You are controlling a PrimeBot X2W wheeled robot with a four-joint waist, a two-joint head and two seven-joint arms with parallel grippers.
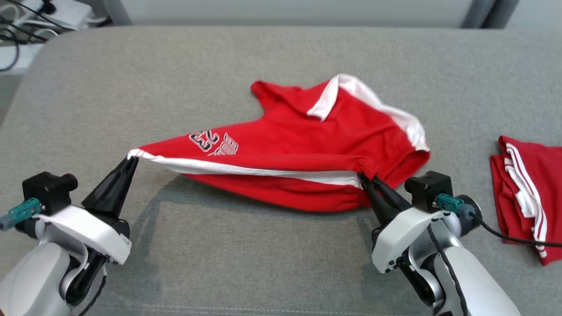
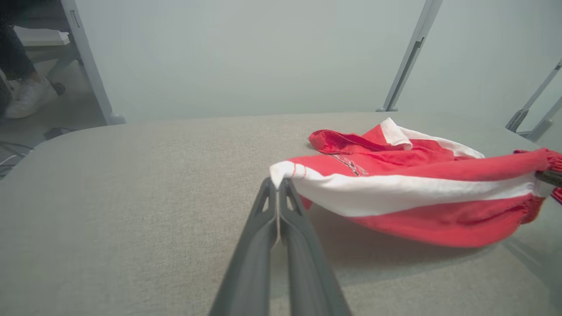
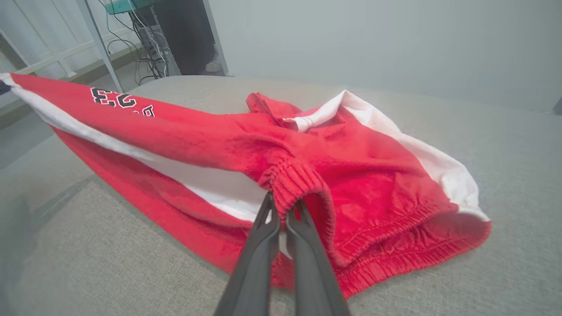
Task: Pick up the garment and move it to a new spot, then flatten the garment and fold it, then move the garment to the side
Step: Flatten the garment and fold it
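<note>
A pair of red shorts with white side stripes and a "23" print, the garment (image 1: 298,145), hangs stretched between my two grippers above the grey padded surface, its far part resting on it. My left gripper (image 1: 131,159) is shut on the white hem corner at the left; the left wrist view shows that corner pinched at the gripper (image 2: 278,181) with the garment (image 2: 417,193) trailing right. My right gripper (image 1: 363,176) is shut on the ribbed red waistband at the right; in the right wrist view the gripper (image 3: 283,202) pinches the waistband of the garment (image 3: 210,136).
A second red garment with white stripes (image 1: 527,197) lies folded at the right edge of the grey surface (image 1: 263,245). Cables and a white box (image 1: 26,26) lie beyond the far left corner. A person's shoe (image 2: 28,98) shows on the floor.
</note>
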